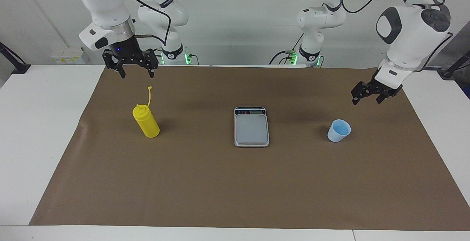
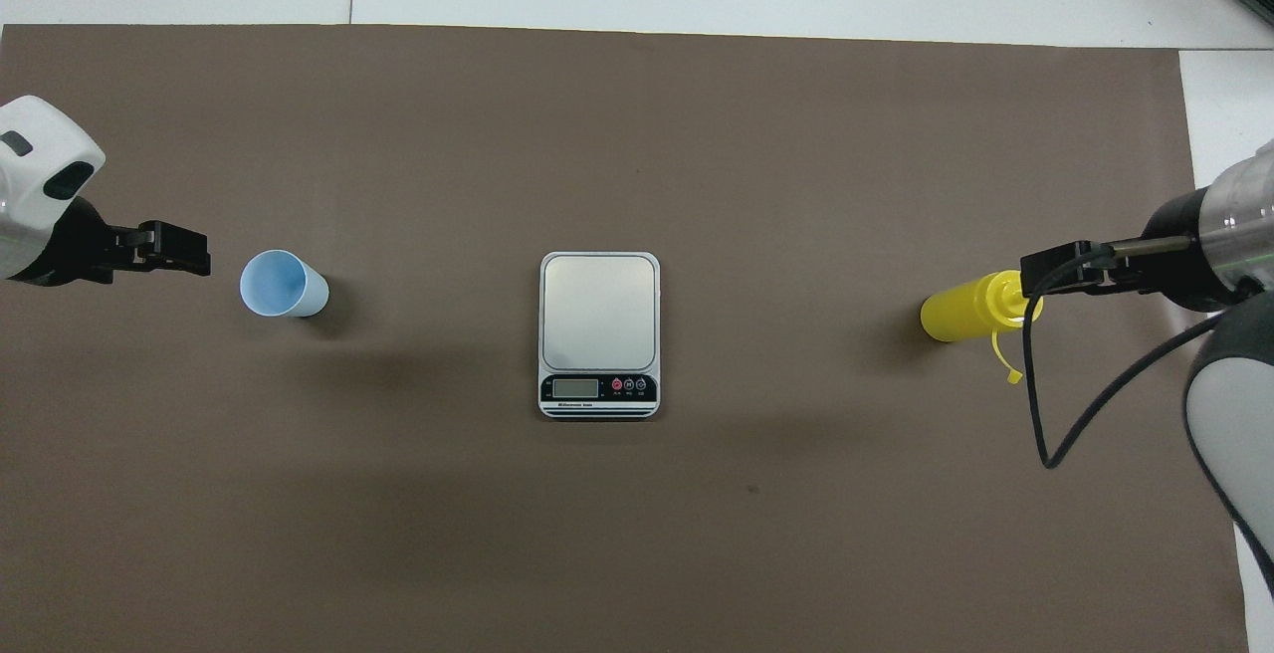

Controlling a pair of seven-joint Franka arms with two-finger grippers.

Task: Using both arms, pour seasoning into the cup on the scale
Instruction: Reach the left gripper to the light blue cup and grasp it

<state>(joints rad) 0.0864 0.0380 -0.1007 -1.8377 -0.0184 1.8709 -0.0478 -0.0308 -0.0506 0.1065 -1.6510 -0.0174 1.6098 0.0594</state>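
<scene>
The yellow seasoning bottle (image 1: 146, 122) stands upright toward the right arm's end of the table, its cap strap sticking up; it also shows in the overhead view (image 2: 970, 310). My right gripper (image 1: 135, 72) is open and empty, up in the air over the bottle's top (image 2: 1060, 270). The light-blue cup (image 1: 338, 130) stands upright and empty toward the left arm's end (image 2: 282, 284). My left gripper (image 1: 366, 101) is open and empty, hanging higher than the cup and off to its side, without touching it (image 2: 184, 250). The silver-grey scale (image 1: 251, 129) lies mid-table with nothing on its plate (image 2: 599, 315).
A brown paper mat (image 1: 235, 189) covers most of the white table (image 1: 36, 123). The scale's display strip (image 2: 598, 389) faces the robots. The bottle, scale and cup stand in one line across the mat.
</scene>
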